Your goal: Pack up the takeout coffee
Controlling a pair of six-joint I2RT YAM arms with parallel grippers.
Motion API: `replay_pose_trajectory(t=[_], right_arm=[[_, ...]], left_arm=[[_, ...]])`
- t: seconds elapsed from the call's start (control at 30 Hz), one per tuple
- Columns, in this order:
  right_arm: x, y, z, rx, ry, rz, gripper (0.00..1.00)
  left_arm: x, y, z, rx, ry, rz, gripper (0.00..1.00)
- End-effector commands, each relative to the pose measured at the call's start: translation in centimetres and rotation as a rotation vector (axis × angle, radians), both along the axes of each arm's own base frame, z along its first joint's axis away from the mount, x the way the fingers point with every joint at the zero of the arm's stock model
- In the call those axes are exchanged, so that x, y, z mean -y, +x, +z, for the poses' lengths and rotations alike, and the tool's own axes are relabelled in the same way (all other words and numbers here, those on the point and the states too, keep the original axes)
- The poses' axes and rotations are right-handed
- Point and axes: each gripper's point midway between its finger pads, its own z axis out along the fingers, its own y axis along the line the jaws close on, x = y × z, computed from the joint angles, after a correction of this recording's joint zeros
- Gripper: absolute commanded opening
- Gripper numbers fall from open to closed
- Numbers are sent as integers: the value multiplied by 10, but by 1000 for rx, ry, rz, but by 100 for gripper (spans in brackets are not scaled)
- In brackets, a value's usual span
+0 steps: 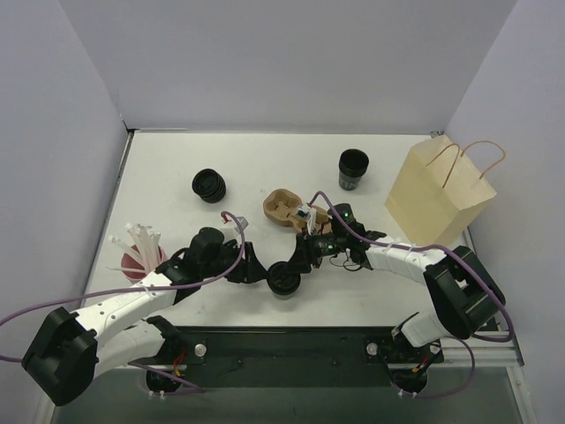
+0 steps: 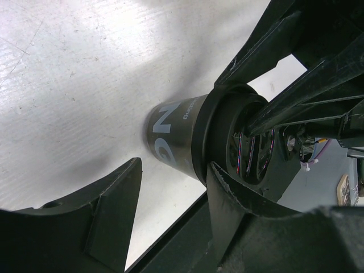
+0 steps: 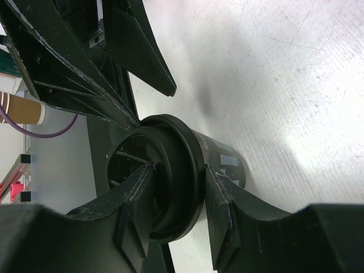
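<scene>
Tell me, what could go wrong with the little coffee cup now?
The right jaws pinch only the lid of the takeout coffee, so lifting might pop the lid off and leave the cup behind. The left jaws stand open right against the same cup, so a bump between them might tip it.

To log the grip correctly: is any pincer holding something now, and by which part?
The right pincer holds the takeout coffee by the rim of its lid; the left pincer stands open.
</scene>
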Motion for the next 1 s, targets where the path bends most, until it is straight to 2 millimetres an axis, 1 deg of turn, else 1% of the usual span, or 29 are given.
replay_pose_trajectory(t=[0.0,0.1,0.2,0.23,0.3,0.33,0.37,0.4,0.43,0.47,0.5,0.53,0.57,0.6,0.63,0.67,0.73,0.77,0.83,0.87,0.93,0.97], right_arm=[[18,-17,-46,-40,-142,8,22],[19,-16,-47,-40,-144,-1,22],[22,-14,-55,-57,-161,-44,21],[21,-15,-56,-78,-154,-65,21],[25,-17,-63,-80,-146,-109,21],[26,-17,-65,-81,-144,-125,21],[29,-21,-70,-90,-126,-154,21],[31,-20,-73,-84,-124,-179,20],[32,-22,-76,-88,-121,-194,20],[32,-21,-77,-90,-109,-210,20],[35,-24,-83,-102,-121,-221,20],[35,-26,-85,-107,-121,-223,19],[34,-26,-86,-103,-115,-228,19],[36,-31,-90,-110,-123,-227,19],[38,-31,-93,-109,-130,-239,19],[38,-31,-94,-106,-125,-245,19],[42,-33,-97,-112,-132,-261,19],[43,-34,-98,-112,-133,-264,19],[46,-36,-99,-109,-141,-270,19],[48,-35,-99,-103,-151,-281,19],[51,-35,-101,-100,-169,-287,19],[51,-35,-99,-98,-169,-292,19]], left_arm=[[9,15,17,88,-44,-6,59],[7,18,10,73,-18,14,57],[-3,21,-7,48,46,63,54],[-11,13,-22,1,85,70,53],[-21,6,-36,-33,125,90,54],[-27,-1,-48,-56,139,98,53],[-28,-3,-49,-56,126,106,53],[-27,-2,-48,-55,107,122,54],[-32,-7,-57,-72,120,131,53],[-34,-8,-60,-76,128,136,54],[-37,-11,-66,-89,138,143,53],[-39,-14,-71,-103,145,144,53],[-39,-18,-76,-104,135,143,53],[-37,-19,-77,-108,117,147,53],[-39,-19,-81,-100,129,163,52],[-38,-25,-87,-114,151,156,52],[-37,-26,-91,-113,179,156,51],[-36,-32,-96,-136,198,152,51],[-30,-35,-94,-135,193,140,50],[-30,-33,-93,-117,200,157,50],[-32,-34,-94,-125,220,162,50],[-29,-30,-86,-107,209,167,51]])
